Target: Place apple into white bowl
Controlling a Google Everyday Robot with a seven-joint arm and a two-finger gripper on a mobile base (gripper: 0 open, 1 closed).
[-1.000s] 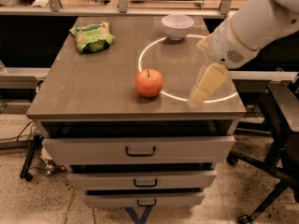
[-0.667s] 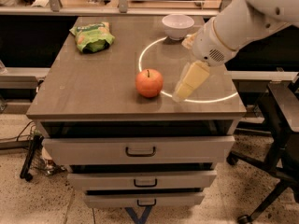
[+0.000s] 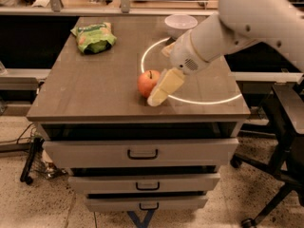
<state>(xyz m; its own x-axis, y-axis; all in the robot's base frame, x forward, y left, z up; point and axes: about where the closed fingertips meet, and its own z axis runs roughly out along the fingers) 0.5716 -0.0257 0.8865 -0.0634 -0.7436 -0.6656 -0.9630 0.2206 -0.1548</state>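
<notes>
As we read the fingers (image 3: pixel 165 85): two cream pads stand well apart, so we take them as wide open. The near one shows whole, the far one only as a sliver beyond the wrist, and nothing is clasped between them.
Contact: the near finger overlaps the right flank of the apple (image 3: pixel 147 82) in the camera view. Whether it is touching or just beside, we cannot tell.
Gripper (image 3: pixel 160 77): low over the cabinet top (image 3: pixel 95 89), front and centre, reaching in from the picture's right on the arm (image 3: pixel 247 23).
Apple from the fingers: it sits picture-left of the near finger, stem up. Being round, it offers no long axis to line up with.
What the next move turns on: we judge the open gap must go further left until both pads flank the apple before any closing.
White bowl (image 3: pixel 180 23): at the far edge of the top, well apart from the apple, beyond the arm.
Risk: a sideways nudge from the near finger could roll the apple.
Elsewhere: green snack bag (image 3: pixel 93 36) at far left, drawers (image 3: pixel 142 151) below.
</notes>
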